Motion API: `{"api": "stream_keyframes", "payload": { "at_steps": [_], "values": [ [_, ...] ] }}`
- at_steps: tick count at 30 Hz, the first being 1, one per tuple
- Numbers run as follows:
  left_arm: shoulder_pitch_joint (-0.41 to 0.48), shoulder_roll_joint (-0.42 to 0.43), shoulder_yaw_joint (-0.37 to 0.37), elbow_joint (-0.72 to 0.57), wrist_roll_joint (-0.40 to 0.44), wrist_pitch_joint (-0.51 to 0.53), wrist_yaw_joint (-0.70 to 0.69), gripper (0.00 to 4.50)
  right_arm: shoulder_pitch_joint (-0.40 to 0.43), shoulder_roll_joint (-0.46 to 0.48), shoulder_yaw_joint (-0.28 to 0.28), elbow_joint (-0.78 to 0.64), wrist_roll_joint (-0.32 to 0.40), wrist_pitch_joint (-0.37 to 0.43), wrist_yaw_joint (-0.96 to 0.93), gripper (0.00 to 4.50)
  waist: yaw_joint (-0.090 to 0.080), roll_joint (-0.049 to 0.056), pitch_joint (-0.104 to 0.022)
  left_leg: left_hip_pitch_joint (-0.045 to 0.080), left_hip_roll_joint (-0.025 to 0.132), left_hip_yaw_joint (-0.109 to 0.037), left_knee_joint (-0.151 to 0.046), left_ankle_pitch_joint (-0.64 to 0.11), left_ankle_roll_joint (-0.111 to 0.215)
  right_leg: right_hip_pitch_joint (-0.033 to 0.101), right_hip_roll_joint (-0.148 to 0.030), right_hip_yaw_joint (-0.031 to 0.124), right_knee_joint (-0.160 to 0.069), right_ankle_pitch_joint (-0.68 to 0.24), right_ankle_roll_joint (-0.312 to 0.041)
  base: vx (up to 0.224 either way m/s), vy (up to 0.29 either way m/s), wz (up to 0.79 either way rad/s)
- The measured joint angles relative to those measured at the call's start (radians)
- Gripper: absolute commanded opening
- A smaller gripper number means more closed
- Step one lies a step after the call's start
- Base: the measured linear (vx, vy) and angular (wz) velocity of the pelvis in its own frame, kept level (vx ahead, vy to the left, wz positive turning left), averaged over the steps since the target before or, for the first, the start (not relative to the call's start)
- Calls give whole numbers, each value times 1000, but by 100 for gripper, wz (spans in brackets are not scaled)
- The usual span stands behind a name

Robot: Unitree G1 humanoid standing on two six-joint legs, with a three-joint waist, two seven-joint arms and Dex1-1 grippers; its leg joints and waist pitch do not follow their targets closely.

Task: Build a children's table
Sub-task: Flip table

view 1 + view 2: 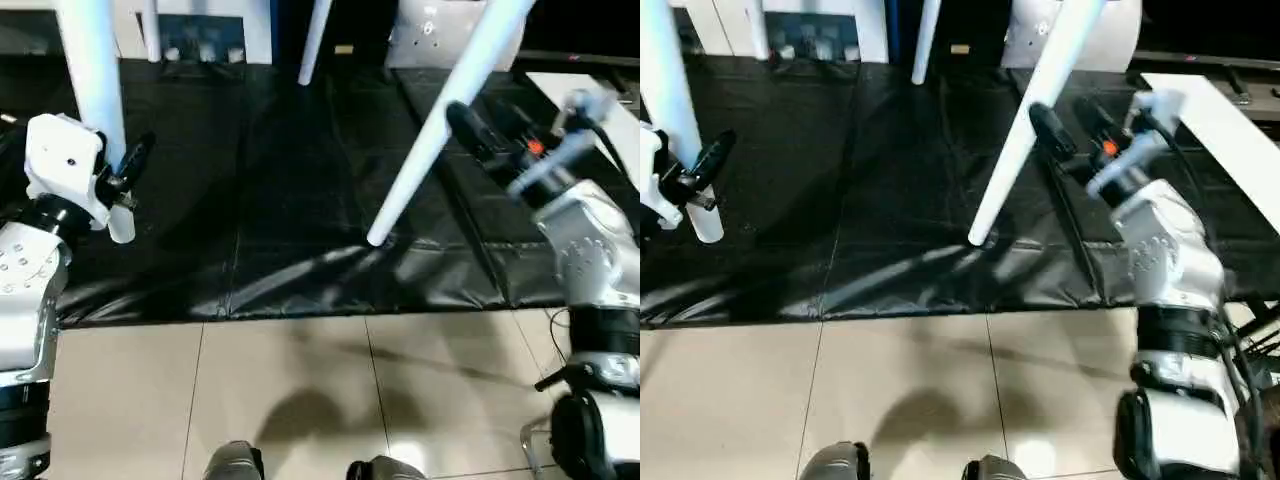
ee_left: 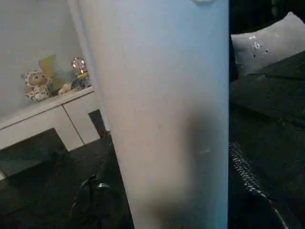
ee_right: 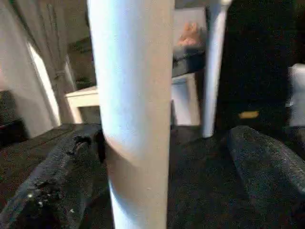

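Note:
Of the children's table I see four white tapered legs rising out of the top of the picture; its top is out of view. The near left leg (image 1: 100,110) runs between the black fingers of my left gripper (image 1: 125,168), which is shut on it just above its rounded tip. The near right leg (image 1: 440,120) slants down to the black mat (image 1: 300,200). My right gripper (image 1: 488,120) stands open just short of this leg, its fingers well apart. Two far legs (image 1: 314,40) stand at the back.
The black mat ends at a beige tiled floor (image 1: 300,390) in front, where my two feet (image 1: 235,462) show. A grey pillow (image 1: 440,30) lies at the back, a white board (image 1: 1230,130) at the right. A white cabinet (image 2: 43,119) carries small toys.

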Motion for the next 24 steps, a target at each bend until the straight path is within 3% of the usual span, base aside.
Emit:
{"api": "stream_keyframes", "payload": {
  "at_steps": [4, 6, 10, 16, 19, 23, 24],
  "values": [
    [2, 2, -2, 0, -10, -4, -13, 172, -89, 24, 14, 123, -18, -57, 21, 450, 2, 0, 0, 0, 2, 5, 0, 0, 0, -1, 0, 1, 0, 0, 0, 0, 0, 0],
    [12, 2, -3, 2, -15, -13, -15, 172, -93, 31, 36, 125, -16, -52, 80, 450, 2, 0, 0, 1, 3, 6, 0, 0, 0, -1, 0, 1, 0, 0, 0, 0, 0, 0],
    [67, 3, 21, 13, -32, -13, -12, 172, -35, 34, 66, 11, 20, 18, 187, 450, 1, -3, -2, 2, 6, 8, -1, 0, 1, -1, 1, 1, 0, 0, 0, 0, 0, 0],
    [90, -14, 28, 131, -50, -43, 4, 172, -28, 57, 94, -21, 26, 13, 184, 450, 2, -17, -10, 2, 12, 14, -2, 0, 0, -2, 3, 1, 0, 0, 0, 0, 0, 0],
    [63, -12, 21, 209, -52, -96, -1, 172, -10, 70, 95, -57, 10, 7, 145, 450, 7, -24, -15, 4, 12, 16, -2, 0, 0, -1, 2, 1, 0, 0, 0, 0, 0, 0],
    [5, 0, 9, 320, -52, -154, -13, 172, 38, 79, 97, -116, -10, 5, 105, 450, 10, -26, -16, 7, 11, 20, -2, 0, 0, 1, 2, 5, 0, 1, 1, 0, 0, 0],
    [-8, 7, 9, 350, -52, -167, -13, 207, 49, 83, 100, -128, -12, 6, 97, 450, 8, -26, -16, 8, 11, 20, -3, 0, 0, 1, 2, 6, 0, 1, 2, 0, 0, 0]
  ]
}}
